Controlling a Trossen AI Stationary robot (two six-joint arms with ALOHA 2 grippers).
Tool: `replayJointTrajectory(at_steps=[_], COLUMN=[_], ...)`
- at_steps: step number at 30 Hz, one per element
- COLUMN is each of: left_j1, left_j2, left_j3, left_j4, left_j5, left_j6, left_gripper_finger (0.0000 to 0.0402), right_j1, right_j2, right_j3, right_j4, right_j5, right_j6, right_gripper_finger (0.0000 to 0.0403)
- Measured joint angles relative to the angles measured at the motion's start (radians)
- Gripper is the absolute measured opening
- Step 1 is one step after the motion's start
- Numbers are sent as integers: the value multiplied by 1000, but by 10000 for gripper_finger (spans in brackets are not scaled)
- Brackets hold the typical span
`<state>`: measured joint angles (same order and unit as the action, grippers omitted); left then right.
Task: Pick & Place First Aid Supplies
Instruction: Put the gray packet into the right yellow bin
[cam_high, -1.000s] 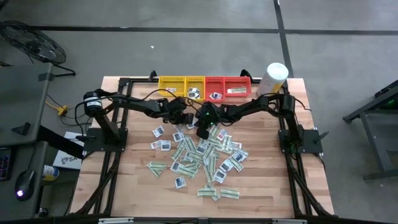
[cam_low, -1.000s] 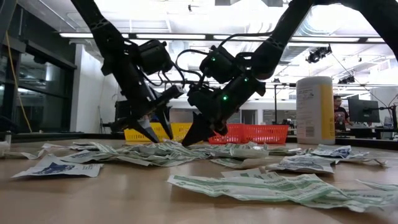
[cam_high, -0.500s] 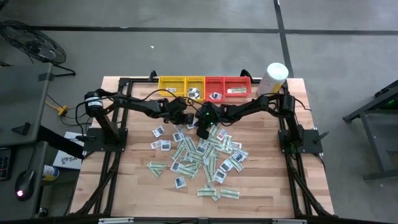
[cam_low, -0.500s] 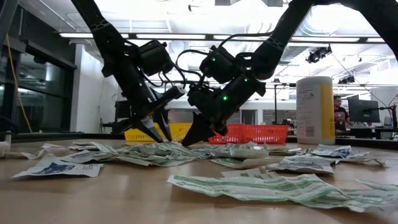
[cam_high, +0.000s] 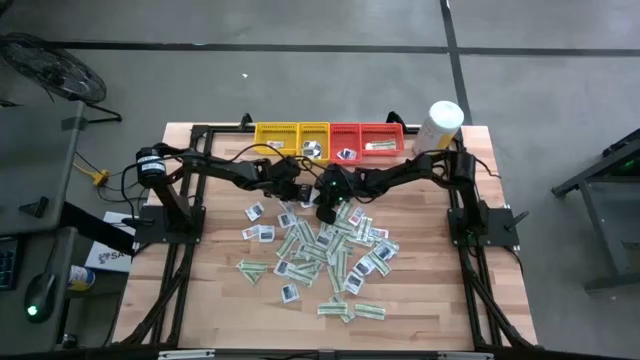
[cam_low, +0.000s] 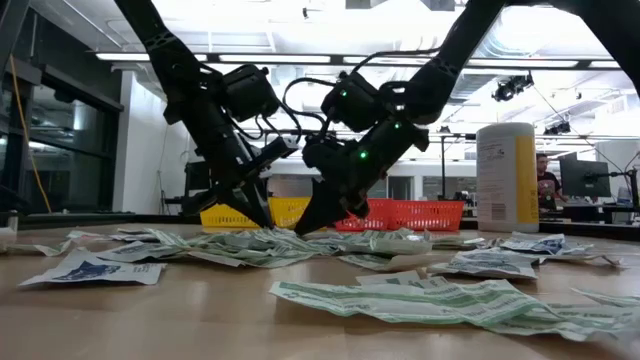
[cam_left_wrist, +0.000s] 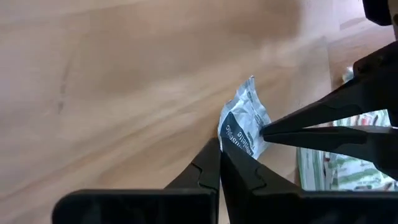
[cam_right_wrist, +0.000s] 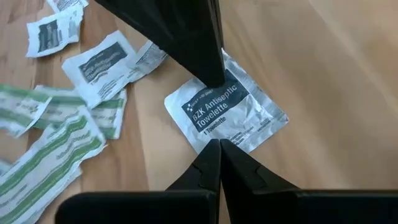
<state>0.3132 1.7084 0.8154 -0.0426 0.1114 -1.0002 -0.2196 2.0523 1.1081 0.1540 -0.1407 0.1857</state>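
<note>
A white square packet with a dark blue centre (cam_right_wrist: 227, 109) lies on the wood table at the far edge of the spread of packets (cam_high: 330, 250). It also shows in the left wrist view (cam_left_wrist: 245, 118). My left gripper (cam_left_wrist: 219, 152) (cam_high: 302, 199) is shut at one edge of it. My right gripper (cam_right_wrist: 219, 144) (cam_high: 320, 213) is shut at the opposite edge, so the two tips face each other across the packet. Both point down at a slant in the low view, left (cam_low: 264, 223) and right (cam_low: 299, 229). My left gripper pinches the packet's edge (cam_left_wrist: 229, 142) at the tips of its two fingers, slanting down from the table's left. The packet is crumpled and rises a little beside the fingers; its other part lies on the table. My right gripper has its shut fingertips (cam_left_wrist: 268, 129) on the opposite edge (cam_right_wrist: 216, 138), slanting down from the table's right. I cannot tell whether that edge lies between the fingers or under them.
Many green-and-white strips and white squares lie toward the near side (cam_low: 440, 295). Yellow trays (cam_high: 292, 135) and red trays (cam_high: 368, 135) stand along the far edge, with a tall white-and-yellow canister (cam_high: 443, 122) at the far right. Bare wood lies at the left (cam_high: 215, 250).
My left gripper has shut: its fingers stood apart a second ago and now meet at the packet's edge. My right gripper has stayed shut at the packet and tipped slightly.
</note>
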Motion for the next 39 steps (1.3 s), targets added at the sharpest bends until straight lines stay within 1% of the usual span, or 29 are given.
replayJointTrajectory(at_steps=[4, 10, 14, 18, 26, 30, 34, 39], left_j1=[1, 1, 1, 1, 1, 1, 1, 1], left_j2=[0, 0, -2, -5, -6, -12, -13, -13], left_j3=[0, 0, 0, 14, 125, 214, 321, 460], left_j4=[-8, -5, -3, -6, -54, -152, -269, -426], left_j5=[2, 4, 7, 11, 39, 36, -25, -199], left_j6=[9, 67, 109, 140, 220, 282, 352, 460], left_gripper_finger=[2, 1, 1, 0, 0, 0, 0, 0], right_j1=[-1, -9, -10, -11, -11, -11, -11, -11], right_j2=[-69, -198, -296, -380, -512, -560, -590, -603], right_j3=[-4, 0, 1, 1, 1, 2, 2, 2], right_j4=[-38, -122, -207, -296, -413, -476, -527, -549], right_j5=[25, 37, 66, 79, 104, 111, 134, 176], right_j6=[-1, 1, 41, 46, 93, 105, 105, 103], right_gripper_finger=[9, 20, 20, 15, 12, 11, 12, 12])
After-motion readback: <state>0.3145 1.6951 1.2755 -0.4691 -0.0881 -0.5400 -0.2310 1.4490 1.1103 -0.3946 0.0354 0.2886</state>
